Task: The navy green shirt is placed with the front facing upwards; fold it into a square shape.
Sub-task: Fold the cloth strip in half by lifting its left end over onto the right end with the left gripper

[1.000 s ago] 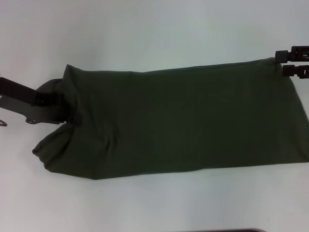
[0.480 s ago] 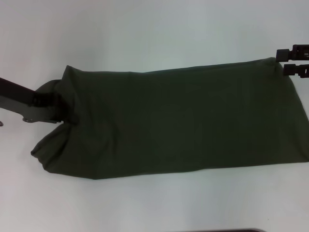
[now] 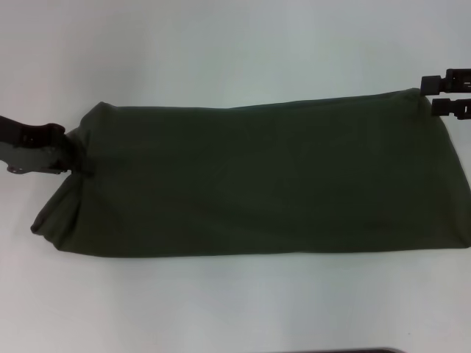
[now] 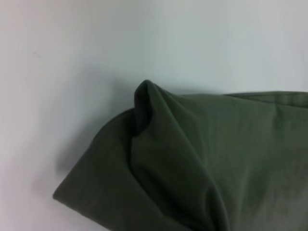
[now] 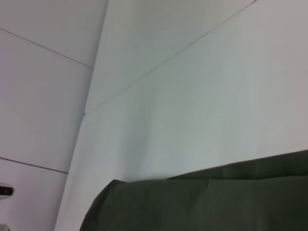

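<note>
Since the earlier frames, the left gripper (image 3: 70, 153) has shifted toward 9 o'clock, drawing the left end of the dark green shirt (image 3: 265, 180) outward and flattening it. Its jaws are clamped on a bunched fold at the shirt's 9 o'clock edge. Folded into a long band, the shirt lies plain side up across the white table (image 3: 221, 51). The right gripper (image 3: 434, 95) sits at the shirt's 2 o'clock corner, jaws parted.

black claws (image 3: 62, 151), the right one (image 3: 430, 95) two-barred, blocky.
</note>
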Robot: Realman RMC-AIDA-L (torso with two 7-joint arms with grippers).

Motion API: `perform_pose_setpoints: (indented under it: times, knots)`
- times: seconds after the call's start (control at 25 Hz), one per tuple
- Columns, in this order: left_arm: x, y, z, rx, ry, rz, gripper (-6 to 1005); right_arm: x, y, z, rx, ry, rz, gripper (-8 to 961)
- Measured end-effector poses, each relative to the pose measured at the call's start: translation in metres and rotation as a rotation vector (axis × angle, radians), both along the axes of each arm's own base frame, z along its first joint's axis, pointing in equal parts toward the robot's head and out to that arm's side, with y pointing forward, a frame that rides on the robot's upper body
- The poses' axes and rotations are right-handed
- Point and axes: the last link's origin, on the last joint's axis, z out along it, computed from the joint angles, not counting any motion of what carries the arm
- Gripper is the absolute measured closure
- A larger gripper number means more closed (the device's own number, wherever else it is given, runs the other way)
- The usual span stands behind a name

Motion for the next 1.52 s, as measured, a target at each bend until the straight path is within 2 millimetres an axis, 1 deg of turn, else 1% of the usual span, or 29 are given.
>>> perform_pose_setpoints:
  times: [0.52, 0.76, 1.0, 1.12, 1.52]
  knots:
    - [-0.008, 0.0, 0.012, 0.016, 0.021, 0.003, 960, -0.001, 0.001, 0.0, -0.001, 0.001, 0.004, 147]
    - [-0.012, 0.002, 0.026, 0.043, 0.025, 0.011, 960, -0.002, 0.002, 0.0, -0.002, 0.001, 0.006, 147]
    - [-0.014, 0.003, 0.033, 0.054, 0.04, 0.017, 959, -0.003, 0.002, 0.0, -0.002, 0.002, 0.006, 146]
    - [-0.018, 0.004, 0.039, 0.07, 0.059, 0.031, 959, -0.003, 0.002, 0.0, -0.002, 0.002, 0.005, 146]
    - [-0.026, 0.002, 0.045, 0.086, 0.087, 0.061, 959, -0.003, 0.003, 0.0, -0.003, 0.005, -0.001, 147]
